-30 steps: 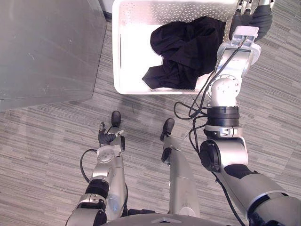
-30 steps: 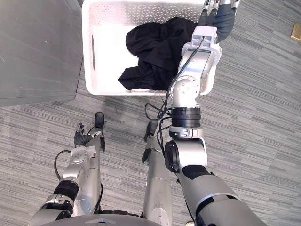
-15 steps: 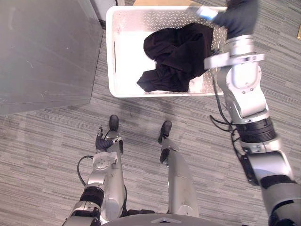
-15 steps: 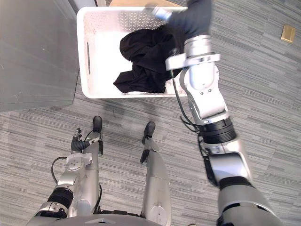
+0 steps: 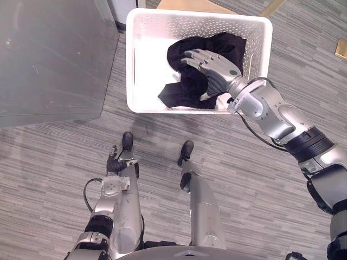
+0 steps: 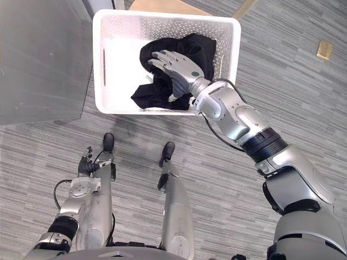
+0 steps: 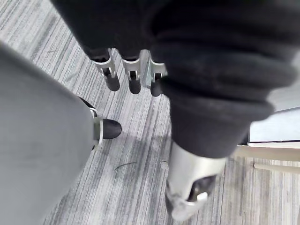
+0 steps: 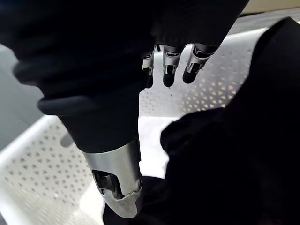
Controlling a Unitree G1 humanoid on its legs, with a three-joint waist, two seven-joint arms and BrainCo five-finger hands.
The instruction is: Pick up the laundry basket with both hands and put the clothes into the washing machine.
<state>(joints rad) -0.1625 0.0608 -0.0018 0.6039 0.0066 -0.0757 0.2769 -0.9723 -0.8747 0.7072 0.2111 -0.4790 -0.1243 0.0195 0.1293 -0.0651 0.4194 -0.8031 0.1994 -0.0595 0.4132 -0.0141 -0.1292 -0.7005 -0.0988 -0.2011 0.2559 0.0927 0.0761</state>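
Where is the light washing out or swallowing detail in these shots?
Left eye view: the laundry basket glares on its white floor, texture lost there; the black clothes read as one dark mass under the right hand. Right wrist view: the clothes swallow their folds, while the basket wall's holes show plainly.

Head stereo downward over basket (image 5: pixel 190 24); wrists close-up

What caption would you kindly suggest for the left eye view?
Right hand, fingers open, hovers over black clothes in the white laundry basket; left hand hangs low.
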